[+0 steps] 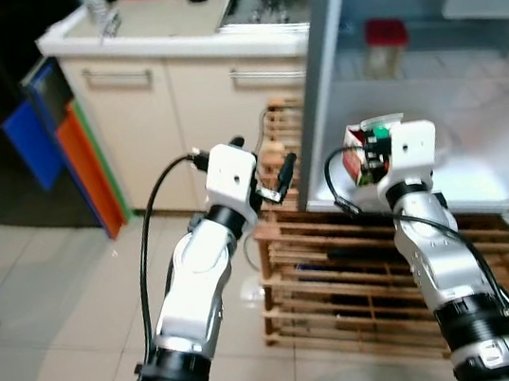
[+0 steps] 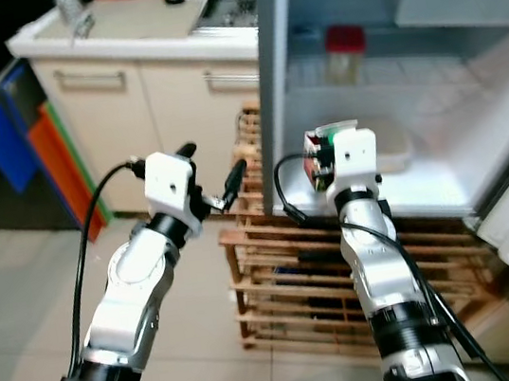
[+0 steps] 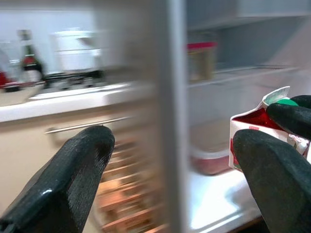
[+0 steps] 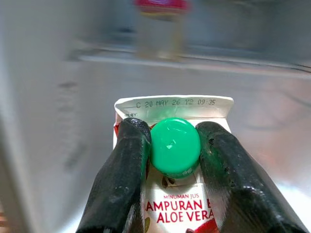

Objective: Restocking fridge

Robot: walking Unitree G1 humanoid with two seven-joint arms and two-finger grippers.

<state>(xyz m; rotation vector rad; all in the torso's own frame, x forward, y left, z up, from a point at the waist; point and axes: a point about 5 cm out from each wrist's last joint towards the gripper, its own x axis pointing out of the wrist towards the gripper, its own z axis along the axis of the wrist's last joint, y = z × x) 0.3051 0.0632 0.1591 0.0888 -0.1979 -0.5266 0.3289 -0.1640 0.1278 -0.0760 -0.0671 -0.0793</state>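
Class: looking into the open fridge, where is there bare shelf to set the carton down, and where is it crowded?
Bare: lower shelf front, right of the carton in the right gripper; upper shelf right of the red-lidded jar. Crowded: behind the carton, by the clear container.

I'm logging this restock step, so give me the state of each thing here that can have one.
Fridge: door open.
Juice carton: held upright, green cap on.
Right gripper: shut on the juice carton at the cap.
Left gripper: open, holding nothing.
Red-lidded jar: upright on the upper shelf, lid on.
Cabinet doors: closed.
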